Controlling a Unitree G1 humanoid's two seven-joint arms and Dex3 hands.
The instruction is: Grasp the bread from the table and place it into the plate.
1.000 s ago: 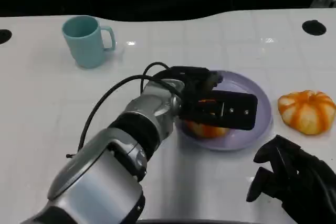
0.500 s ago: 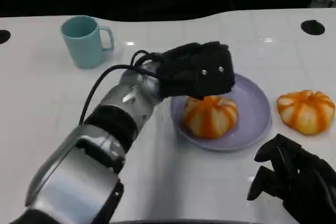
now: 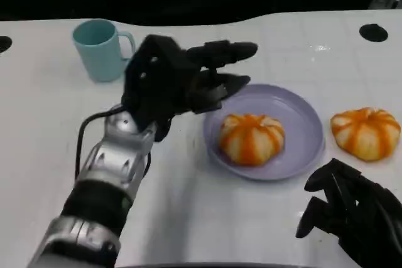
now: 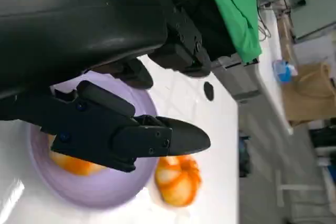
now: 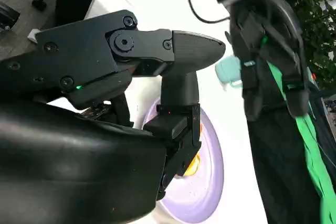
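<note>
Lifted up and back off the round lilac plate (image 3: 306,131), left hand (image 3: 173,80), fingers spread and empty. Orange-striped bread bun (image 3: 251,138) left resting inside. Placement seemingly done; next, full withdrawal.

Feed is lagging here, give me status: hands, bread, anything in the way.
Left hand open, raised beside the plate. Right hand mostly closed, near table edge. One bread in plate, second bread on table right of it. Nothing blocking.
</note>
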